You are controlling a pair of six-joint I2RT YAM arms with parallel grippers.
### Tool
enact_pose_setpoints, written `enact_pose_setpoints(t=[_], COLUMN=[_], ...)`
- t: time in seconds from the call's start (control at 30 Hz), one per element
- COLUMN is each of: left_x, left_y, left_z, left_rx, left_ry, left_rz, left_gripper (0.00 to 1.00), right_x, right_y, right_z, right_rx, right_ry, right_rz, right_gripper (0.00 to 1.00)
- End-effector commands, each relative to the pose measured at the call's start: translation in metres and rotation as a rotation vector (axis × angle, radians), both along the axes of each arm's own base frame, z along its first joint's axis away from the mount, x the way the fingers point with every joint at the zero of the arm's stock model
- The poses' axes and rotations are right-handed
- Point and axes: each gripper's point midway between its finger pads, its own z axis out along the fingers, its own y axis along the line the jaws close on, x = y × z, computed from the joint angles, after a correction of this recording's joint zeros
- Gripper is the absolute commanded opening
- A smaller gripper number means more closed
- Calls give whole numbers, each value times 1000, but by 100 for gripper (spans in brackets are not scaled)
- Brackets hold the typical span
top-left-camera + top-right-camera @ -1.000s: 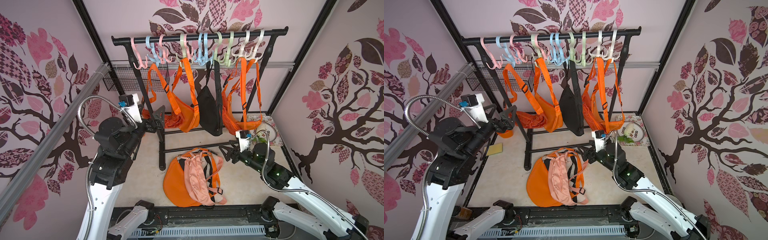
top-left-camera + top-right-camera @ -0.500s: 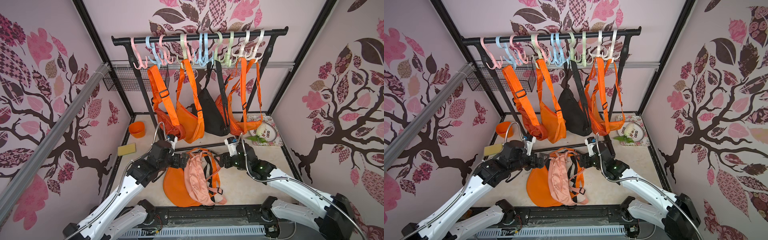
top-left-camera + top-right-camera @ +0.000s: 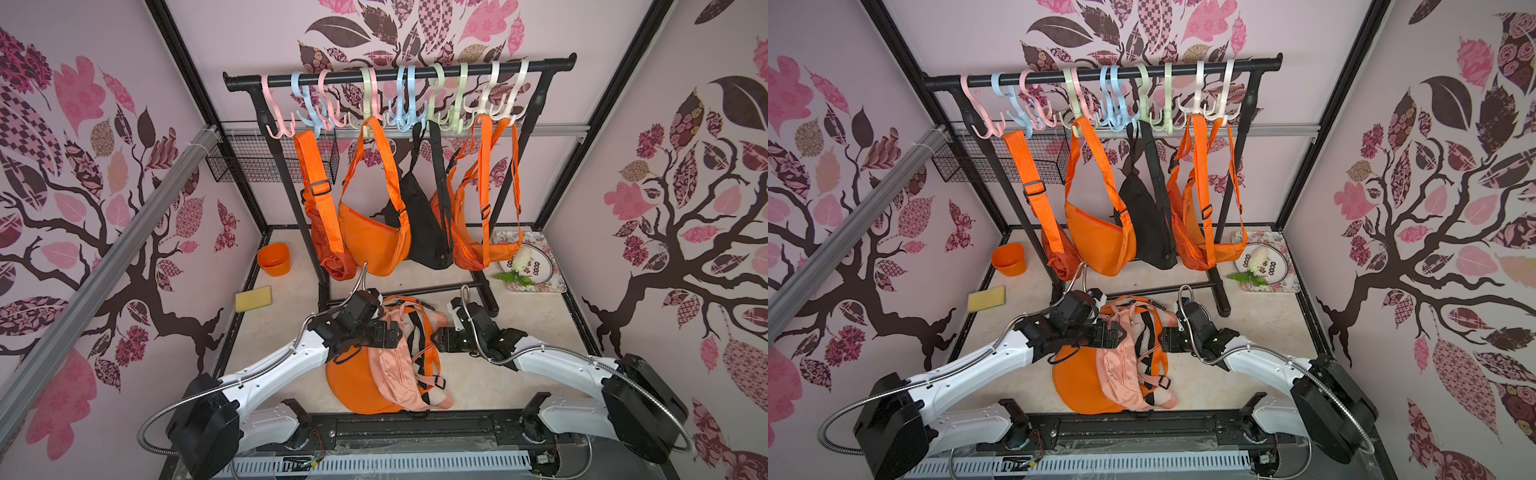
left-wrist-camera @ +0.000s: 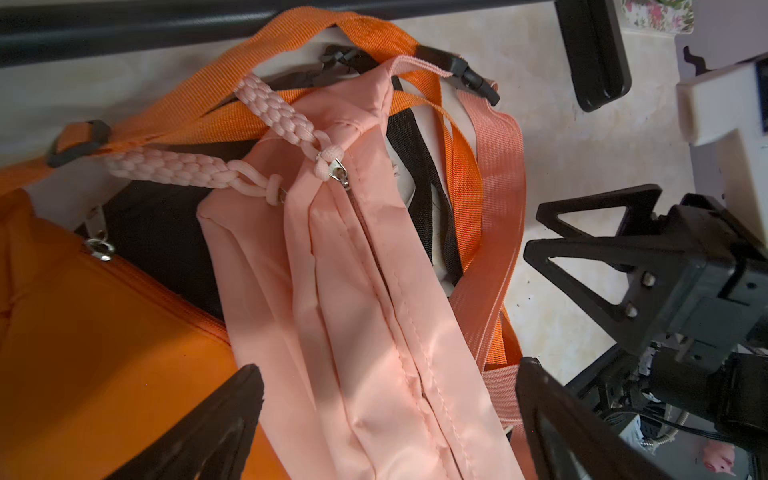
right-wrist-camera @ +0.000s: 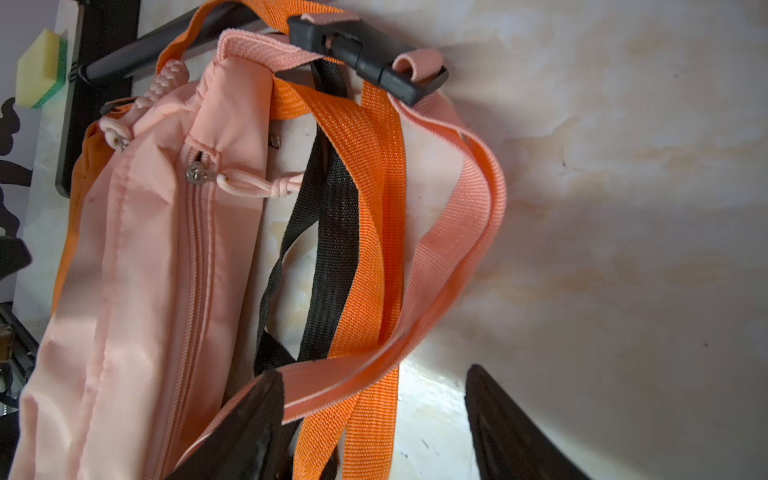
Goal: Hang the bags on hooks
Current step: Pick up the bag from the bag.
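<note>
Pink bag lies on the tabletop just in front of the rack's low bar, draped across an orange bag in both top views. The left claw is over its upper end. The right claw is just beside the strap tangle, the two tips facing and near each other. Bare tabletop runs from the right claw to the floral tray. Hanging bags crowd the rail overhead, and the sponge and orange cup sit well apart by the left edge.

Left wrist view: the left claw is spread wide and holds nothing, straddling the pink bag, whose zipper is closed and has a braided pull. The right claw shows ahead.

Right wrist view: the right claw stands open. The pink strap and an orange strap pass between its jaws, and one finger touches the pink strap. Bare tabletop lies beyond the other finger
</note>
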Motion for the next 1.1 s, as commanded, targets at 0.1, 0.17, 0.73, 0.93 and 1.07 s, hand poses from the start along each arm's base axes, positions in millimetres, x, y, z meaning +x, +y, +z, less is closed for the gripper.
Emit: enact_pose_setpoints(t=[0.1, 0.17, 0.73, 0.93, 1.07], left_x=[7, 7, 7, -12, -25], left_y=[8, 11, 7, 8, 6], left_z=[-25, -33, 32, 107, 144], left_rx=[46, 61, -145, -305, -359], left_ry=[-3, 6, -264, -521, -626], left_rz=[62, 71, 42, -22, -58], left_gripper=[91, 86, 0, 0, 0], right_x=[32, 35, 48, 54, 55], right_y=[0, -2, -42, -75, -90], right_z=[-11, -20, 154, 261, 331], right_rx=[-87, -118, -363, -458, -476], right_ry=[-18, -4, -422, -690, -863], right_rz=[-78, -88, -102, -190, -265], right_gripper=[58, 46, 0, 0, 0])
